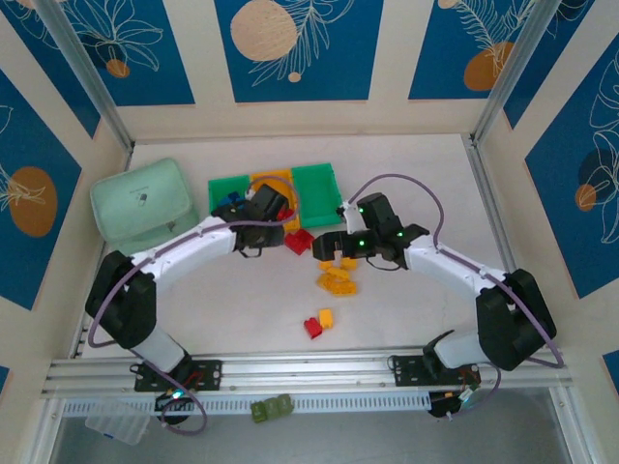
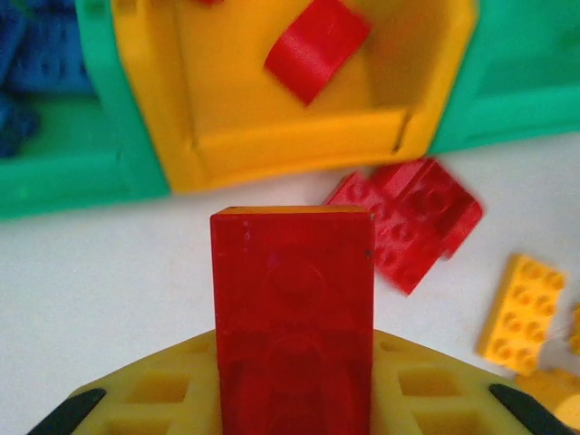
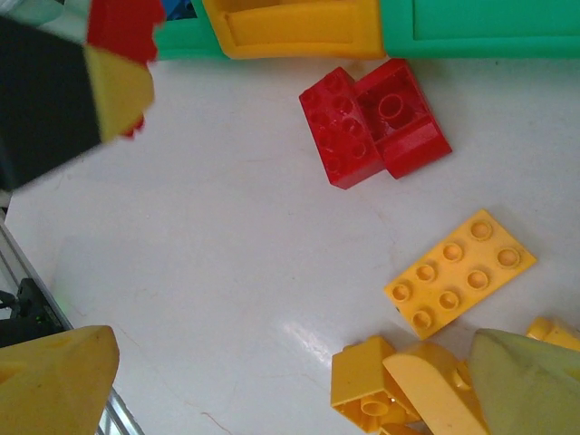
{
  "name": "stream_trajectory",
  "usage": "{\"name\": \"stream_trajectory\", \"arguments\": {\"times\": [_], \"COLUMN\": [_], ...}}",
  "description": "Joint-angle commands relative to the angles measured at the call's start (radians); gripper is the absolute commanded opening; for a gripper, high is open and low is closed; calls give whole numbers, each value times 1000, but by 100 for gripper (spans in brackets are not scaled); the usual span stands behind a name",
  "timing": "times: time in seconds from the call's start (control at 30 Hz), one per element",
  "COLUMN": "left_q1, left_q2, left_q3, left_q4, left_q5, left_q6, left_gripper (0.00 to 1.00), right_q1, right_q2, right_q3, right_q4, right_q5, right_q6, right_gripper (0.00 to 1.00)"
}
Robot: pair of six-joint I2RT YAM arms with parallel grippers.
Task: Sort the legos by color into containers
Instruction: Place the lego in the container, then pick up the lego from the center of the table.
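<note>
Left wrist view: left gripper (image 2: 292, 408) clenched on a red brick (image 2: 292, 308), near the front wall of the orange bin (image 2: 272, 145). That bin holds red bricks (image 2: 317, 50). The left green bin (image 2: 82, 172) beside it holds blue bricks (image 2: 41, 63), and the right green bin (image 2: 517, 91) touches its other side. Two red bricks (image 2: 408, 222) lie touching on the tabletop (image 2: 109, 272), just in front of the orange bin. Right gripper (image 3: 290, 390) released, jaws wide over a yellow brick pile (image 3: 390, 385).

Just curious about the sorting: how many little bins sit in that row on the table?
3, side by side: the left green bin, the orange bin in the middle, the right green bin. None looks hidden.
</note>
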Motion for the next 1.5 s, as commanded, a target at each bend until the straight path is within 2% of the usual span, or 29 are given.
{"name": "stream_trajectory", "arguments": {"times": [0.0,0.17,0.23,0.37,0.4,0.47,0.53,0.77,0.93,1.2,1.47], "left_q1": [52,118,144,164,168,172,172,167,129,31,-87], "left_q2": [74,243,327,437,456,482,482,393,279,127,184], "left_q3": [102,250,338,445,471,513,527,487,362,119,55], "left_q4": [-24,9,-24,-51,-56,-77,-79,-89,-74,11,83], "left_q5": [-13,2,8,-42,-52,-48,-30,33,85,100,83], "left_q6": [76,121,134,167,172,179,188,189,152,-50,-207], "left_gripper": [24,24,24,26,29,41,45,51,56,61,69], "right_q1": [7,5,4,-2,-3,-7,-11,-35,-55,-73,-100], "right_q2": [12,12,15,12,9,7,4,-7,-16,-15,-26], "right_q3": [41,57,64,62,58,54,55,39,12,-56,-79], "right_q4": [-8,-9,-14,-20,-20,-18,-26,-20,-17,15,25], "right_q5": [18,29,30,30,30,28,27,12,-7,0,-4], "right_q6": [0,0,-4,-4,-4,-3,-4,7,12,45,51], "right_gripper": [99,99,99,99,99,99,99,99,99,99,99]}}
